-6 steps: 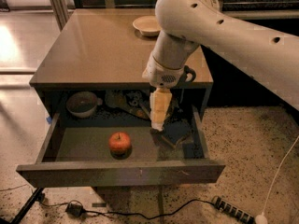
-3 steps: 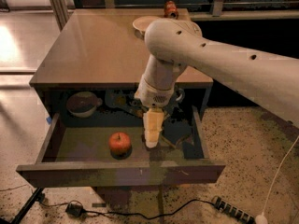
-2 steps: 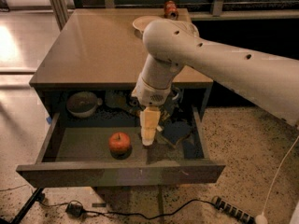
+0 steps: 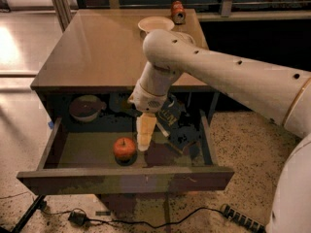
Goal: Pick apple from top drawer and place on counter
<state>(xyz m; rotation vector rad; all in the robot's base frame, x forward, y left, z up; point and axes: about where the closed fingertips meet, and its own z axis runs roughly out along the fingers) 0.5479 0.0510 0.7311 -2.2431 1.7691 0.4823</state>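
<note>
Hanging in open top drawer (image 4: pixel 121 179) beside apple (image 4: pixel 125 148): gripper (image 4: pixel 144 146), state unclear; glossy counter (image 4: pixel 97 52), speckled floor (image 4: pixel 243 144).

A plate (image 4: pixel 155 23) and a red-brown can (image 4: pixel 178 12) are set close together; a bowl (image 4: pixel 85 108) is shelved up-left of the gripper (image 4: pixel 144 144), hanging in the drawer (image 4: pixel 121 181).
</note>
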